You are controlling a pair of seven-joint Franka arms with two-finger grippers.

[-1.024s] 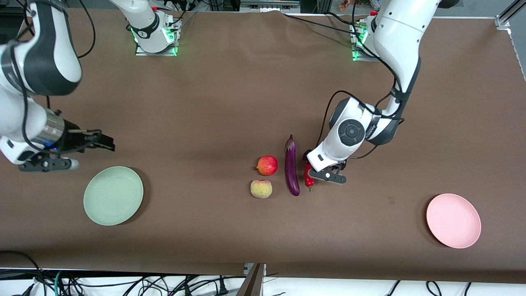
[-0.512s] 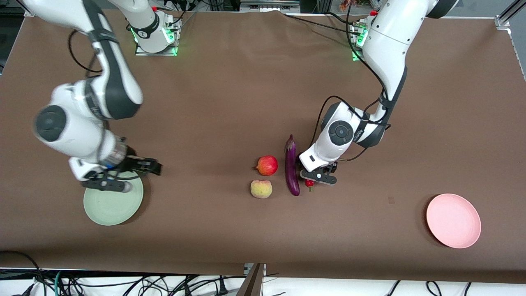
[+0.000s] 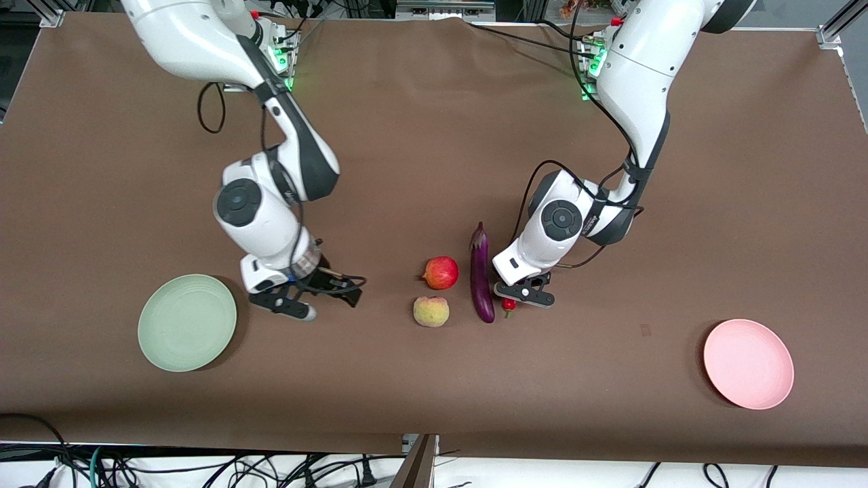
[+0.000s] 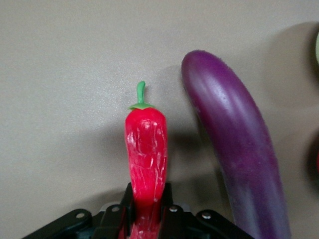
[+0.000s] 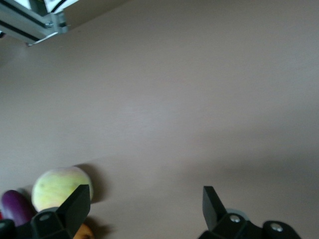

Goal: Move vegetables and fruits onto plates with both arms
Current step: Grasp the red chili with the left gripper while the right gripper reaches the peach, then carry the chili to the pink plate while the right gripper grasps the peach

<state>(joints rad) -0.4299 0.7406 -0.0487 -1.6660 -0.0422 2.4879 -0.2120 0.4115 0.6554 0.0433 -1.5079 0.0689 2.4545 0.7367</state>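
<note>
The left gripper [image 3: 517,296] is down at the desk [image 3: 434,135], clamped on the chili [image 4: 146,149], which lies just beside the eggplant [image 3: 481,274] on the side toward the left arm's end; the right gripper [image 3: 342,293], fingers wide and holding nothing, hangs over bare desk between the green plate [image 3: 187,322] and the fruits; the pomegranate [image 3: 441,272] sits just beside the eggplant, the peach [image 3: 431,311] nearer the camera; the pink plate [image 3: 748,364] lies well apart toward the left arm's end.
</note>
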